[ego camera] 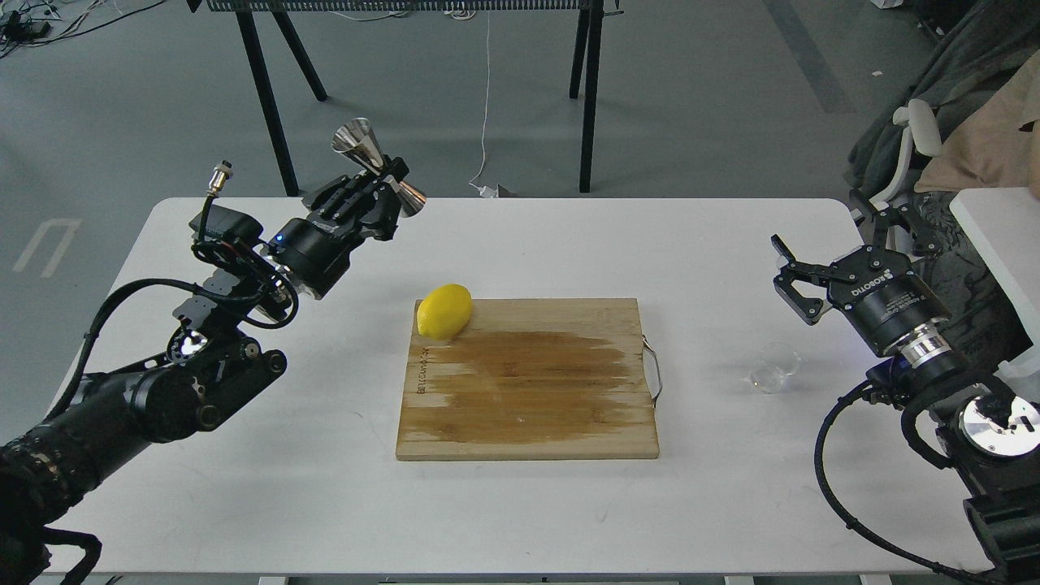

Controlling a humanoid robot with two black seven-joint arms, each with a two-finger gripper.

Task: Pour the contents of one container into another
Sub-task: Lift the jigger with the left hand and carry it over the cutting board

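Note:
My left gripper (382,185) is shut on the steel hourglass jigger (375,166) at its narrow waist. It holds the jigger tilted, high above the back left part of the white table (244,504). The small clear glass cup (773,367) stands on the table at the right, between the cutting board and my right arm. My right gripper (829,252) hangs open above and slightly behind the cup, with nothing between its fingers.
A wooden cutting board (528,378) with a dark wet patch lies in the table's middle, a metal handle on its right edge. A yellow lemon (444,310) rests on its back left corner. Black table legs (272,97) stand on the floor beyond.

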